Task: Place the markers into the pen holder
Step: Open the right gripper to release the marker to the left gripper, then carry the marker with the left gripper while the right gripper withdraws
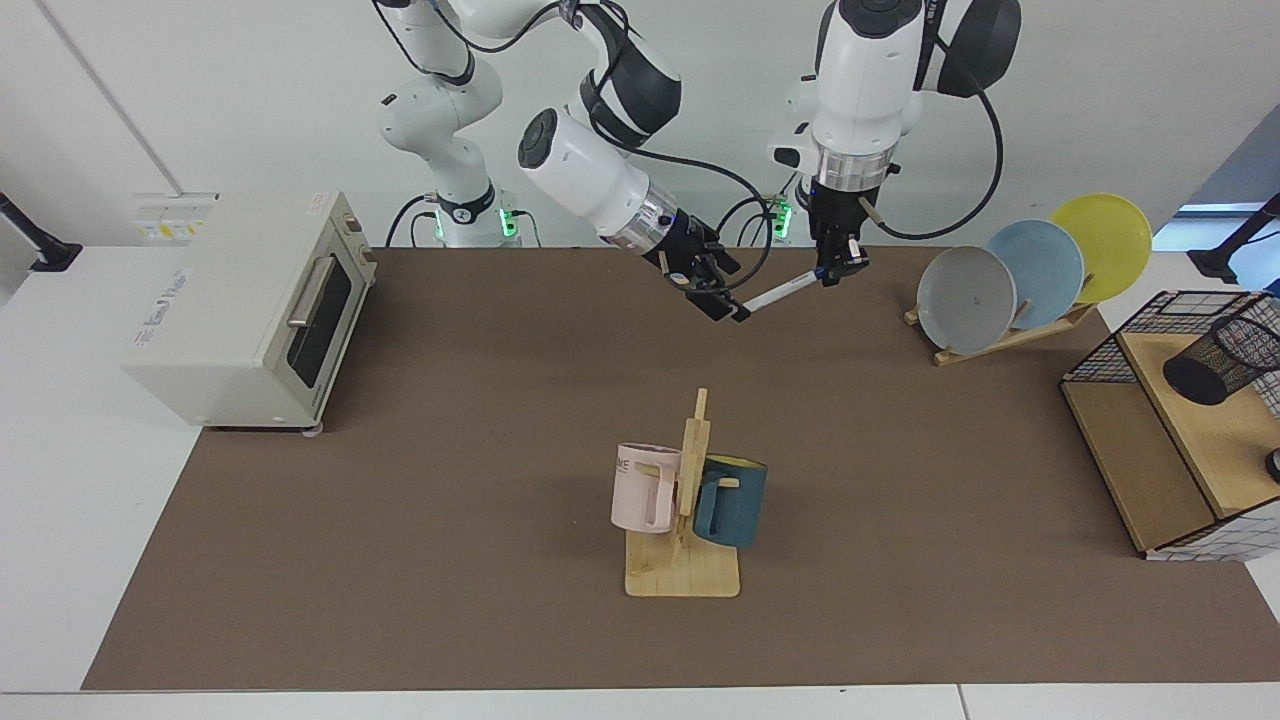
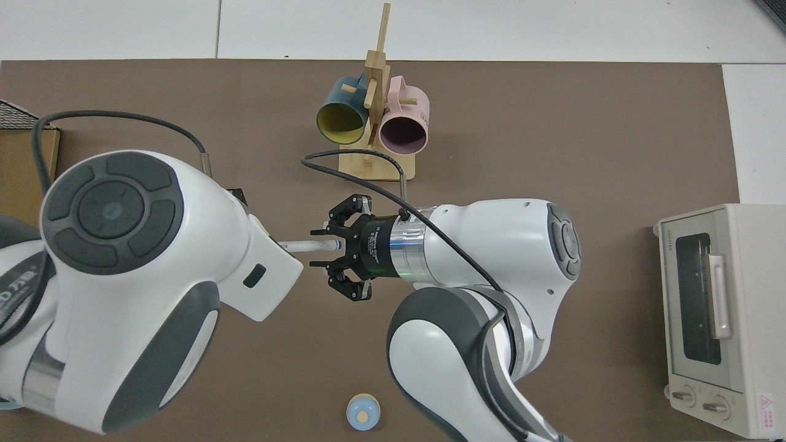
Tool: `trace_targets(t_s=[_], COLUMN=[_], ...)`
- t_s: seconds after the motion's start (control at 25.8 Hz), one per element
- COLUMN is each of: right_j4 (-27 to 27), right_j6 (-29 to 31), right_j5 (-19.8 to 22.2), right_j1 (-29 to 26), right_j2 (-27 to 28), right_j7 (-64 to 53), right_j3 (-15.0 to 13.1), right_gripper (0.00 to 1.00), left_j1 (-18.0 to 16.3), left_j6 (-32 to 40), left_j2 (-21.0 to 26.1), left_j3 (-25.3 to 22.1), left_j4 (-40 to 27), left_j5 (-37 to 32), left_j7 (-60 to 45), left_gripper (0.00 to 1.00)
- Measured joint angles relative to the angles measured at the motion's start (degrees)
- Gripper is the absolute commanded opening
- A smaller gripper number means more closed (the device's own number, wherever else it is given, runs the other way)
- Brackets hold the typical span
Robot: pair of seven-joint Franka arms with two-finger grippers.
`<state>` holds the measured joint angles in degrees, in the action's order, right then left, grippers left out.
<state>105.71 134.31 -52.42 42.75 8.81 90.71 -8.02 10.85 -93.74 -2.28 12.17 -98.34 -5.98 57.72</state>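
Your left claw point(image 1: 838, 268) grips the marker point(image 1: 785, 292) by its blue-capped end, above the desk's far edge. Your right claw point(image 1: 722, 298) stands open around the other end. Clear it first, then carry the marker to the pen holder point(image 1: 1220, 360) on the shelf.

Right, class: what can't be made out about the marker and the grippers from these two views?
1. Top view: left gripper and the marker's cap end, hidden under the left arm.
2. Top view: pen holder, beyond the picture's edge.
3. Facing view: whether the marker touches the open right gripper, too small to tell.
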Motion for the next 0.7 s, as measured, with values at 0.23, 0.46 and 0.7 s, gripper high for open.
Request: trace_targets(t_s=[0.23, 0.46, 0.7], right_j4=[0.8, 0.9, 0.8], right_j6=[-5.0, -13.3, -23.4], right_j5=[11.1, 22.7, 34.2], right_j1=[-1.2, -5.0, -11.8], right_j2=[-0.1, -1.0, -5.4], right_j7=[-4.2, -13.9, -29.8], right_j3=[-0.5, -0.8, -1.0], right_gripper=[1.00, 1.00, 1.00], left_j1=[0.0, -0.1, -0.1], left_j6=[0.9, 1.2, 1.2], left_j2=[0.0, 0.0, 0.0], left_j3=[-3.6, -9.4, -16.2], left_j4=[-0.1, -0.3, -0.3], left_j5=[-2.1, -4.5, -8.5], left_j7=[0.0, 0.1, 0.3], left_gripper=[0.00, 0.00, 0.00])
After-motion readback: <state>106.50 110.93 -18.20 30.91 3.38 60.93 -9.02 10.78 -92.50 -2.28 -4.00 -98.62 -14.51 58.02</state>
